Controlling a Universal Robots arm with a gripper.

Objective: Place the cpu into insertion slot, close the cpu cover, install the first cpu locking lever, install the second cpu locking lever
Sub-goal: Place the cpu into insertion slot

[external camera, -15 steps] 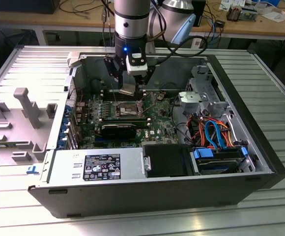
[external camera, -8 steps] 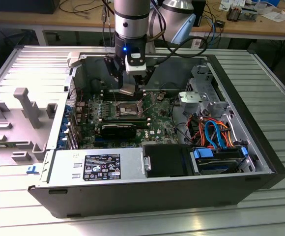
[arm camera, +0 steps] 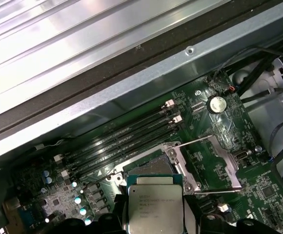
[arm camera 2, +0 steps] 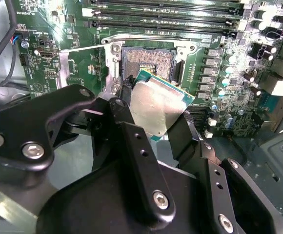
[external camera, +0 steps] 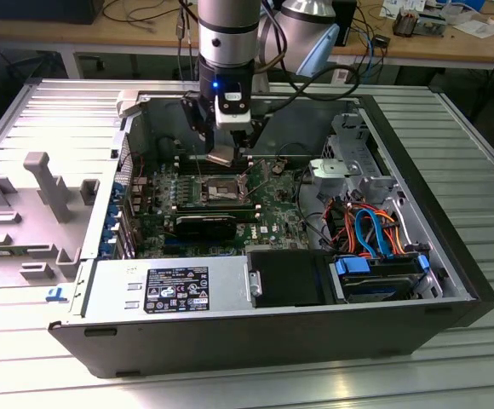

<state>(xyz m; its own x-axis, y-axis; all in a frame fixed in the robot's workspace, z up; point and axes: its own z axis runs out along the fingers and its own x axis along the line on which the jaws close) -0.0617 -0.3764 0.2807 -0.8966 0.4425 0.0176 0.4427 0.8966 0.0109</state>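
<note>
one cpu (arm camera 2: 158, 105), one insertion slot (arm camera 2: 149, 61), one coin battery (arm camera: 217, 104), one gripper (arm camera 2: 156, 122) with two fingers (arm camera 2: 136, 146).

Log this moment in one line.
pincer: shut on cpu | cpu: held near slot, not seated | slot: empty

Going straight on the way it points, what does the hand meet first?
Probably the insertion slot: the hand, shut on the cpu, points down at the motherboard with the slot just beyond the chip, so the cpu would touch it first. Exact alignment is unclear.
</note>
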